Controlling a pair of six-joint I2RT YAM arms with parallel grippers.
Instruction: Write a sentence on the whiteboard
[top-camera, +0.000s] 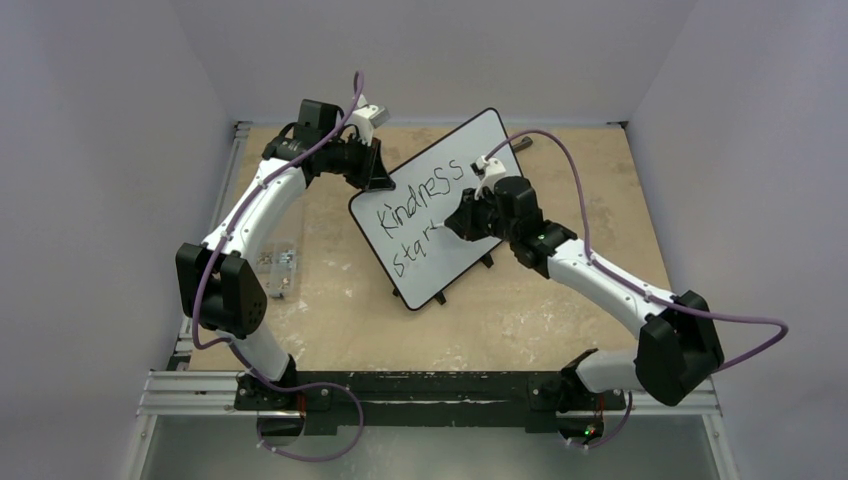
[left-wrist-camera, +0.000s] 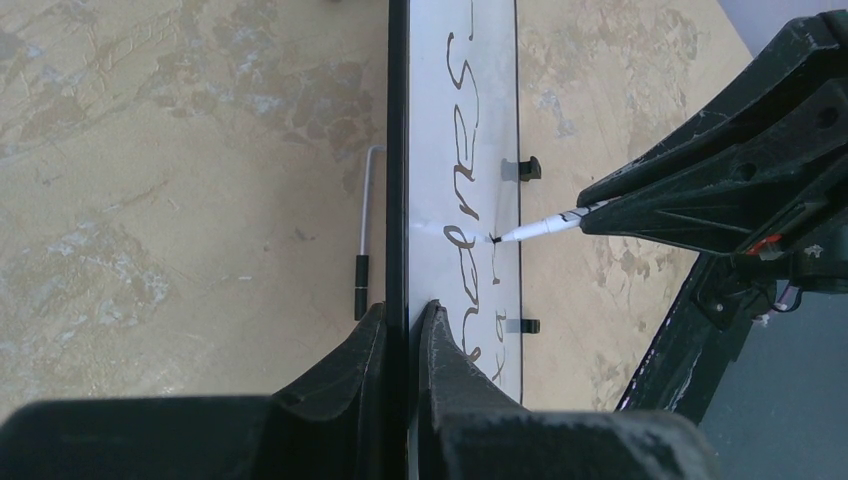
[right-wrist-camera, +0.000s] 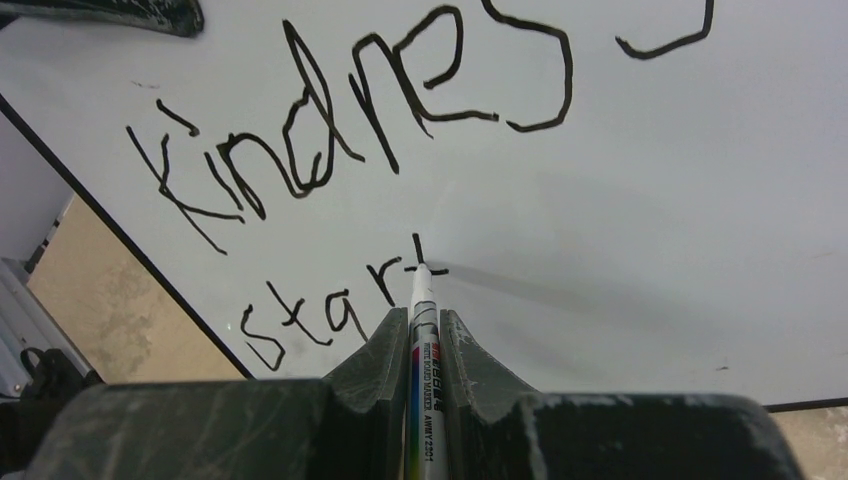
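The whiteboard stands tilted on the table, black rim, small black feet. The sentence reads "Kindness" over "start" in black marker; in the right wrist view both lines show close up. My left gripper is shut on the whiteboard's top-left edge; in the left wrist view its jaws pinch the rim. My right gripper is shut on a white marker, whose tip touches the board at the final "t" of "start". The marker also shows in the left wrist view.
A metal rod with a black handle lies on the table behind the board. A small clear object sits at the table's left edge. Grey walls enclose the table on three sides.
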